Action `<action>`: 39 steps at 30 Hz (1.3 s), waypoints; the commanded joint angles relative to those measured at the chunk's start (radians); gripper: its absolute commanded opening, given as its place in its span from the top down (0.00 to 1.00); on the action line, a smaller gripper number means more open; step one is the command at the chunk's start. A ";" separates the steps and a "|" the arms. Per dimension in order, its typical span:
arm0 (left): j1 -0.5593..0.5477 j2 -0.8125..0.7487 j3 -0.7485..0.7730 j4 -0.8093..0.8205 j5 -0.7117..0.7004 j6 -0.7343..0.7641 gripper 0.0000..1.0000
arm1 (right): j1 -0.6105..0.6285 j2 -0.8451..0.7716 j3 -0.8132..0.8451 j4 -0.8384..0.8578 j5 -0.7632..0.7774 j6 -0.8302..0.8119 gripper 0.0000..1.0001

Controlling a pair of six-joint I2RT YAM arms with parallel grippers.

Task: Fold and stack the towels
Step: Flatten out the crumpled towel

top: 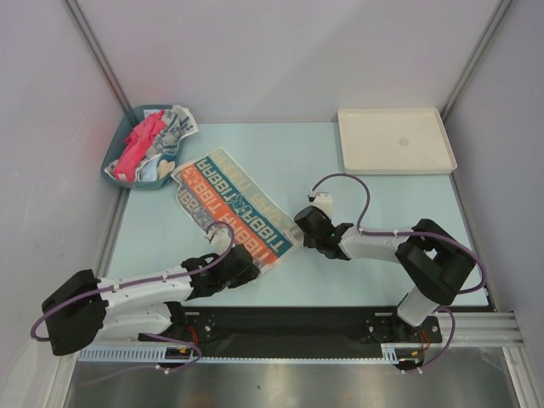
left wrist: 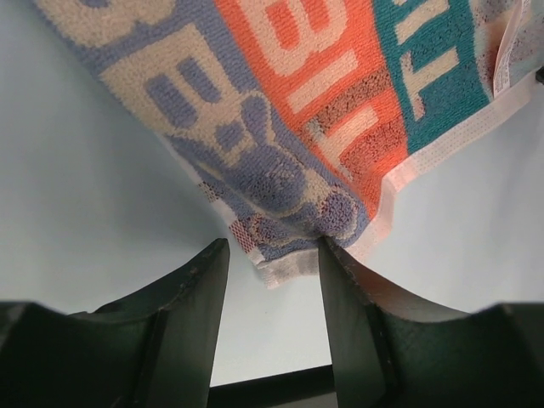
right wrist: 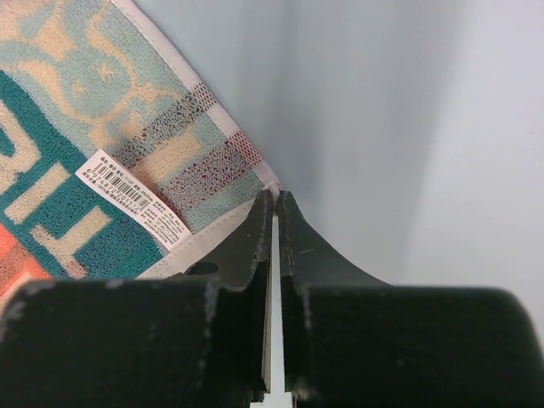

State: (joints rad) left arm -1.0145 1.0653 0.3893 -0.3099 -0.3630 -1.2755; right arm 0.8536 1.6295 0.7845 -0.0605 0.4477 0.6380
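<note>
The lettered teal, white and orange towel (top: 225, 200) lies spread flat and slantwise on the table. My left gripper (top: 253, 260) is at its near left corner. In the left wrist view that gripper (left wrist: 274, 255) stands open, with the towel (left wrist: 323, 102) corner between the jaws and brushing the right finger (left wrist: 340, 280). My right gripper (top: 299, 231) is at the near right corner. In the right wrist view it (right wrist: 276, 200) is shut, pinching the very tip of the towel (right wrist: 76, 161) beside its label. A red-pink towel (top: 140, 144) and a blue-and-white patterned towel (top: 176, 127) lie crumpled in the bin.
The teal bin (top: 113, 161) stands at the back left, touching the spread towel's far end. A white tray (top: 395, 140) sits at the back right. Grey walls close in both sides, and a black rail runs along the near edge.
</note>
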 commanded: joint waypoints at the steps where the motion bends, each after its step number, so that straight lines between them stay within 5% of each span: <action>1: -0.016 0.057 0.002 -0.017 0.035 -0.010 0.48 | 0.002 -0.036 -0.017 -0.007 0.039 0.020 1.00; 23: -0.099 0.177 0.046 -0.247 0.070 -0.111 0.62 | -0.013 -0.097 -0.088 0.024 0.000 0.035 1.00; 35: -0.099 0.114 -0.001 -0.296 0.064 -0.111 0.97 | -0.022 -0.167 -0.114 0.015 -0.021 0.035 1.00; 39: -0.098 0.047 -0.004 -0.346 0.042 -0.107 1.00 | -0.022 -0.239 -0.142 -0.007 -0.014 0.057 1.00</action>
State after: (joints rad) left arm -1.1019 1.1225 0.4377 -0.4362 -0.3325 -1.3987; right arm 0.8356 1.4616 0.6598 -0.0521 0.4141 0.6632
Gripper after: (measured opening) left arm 0.011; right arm 0.025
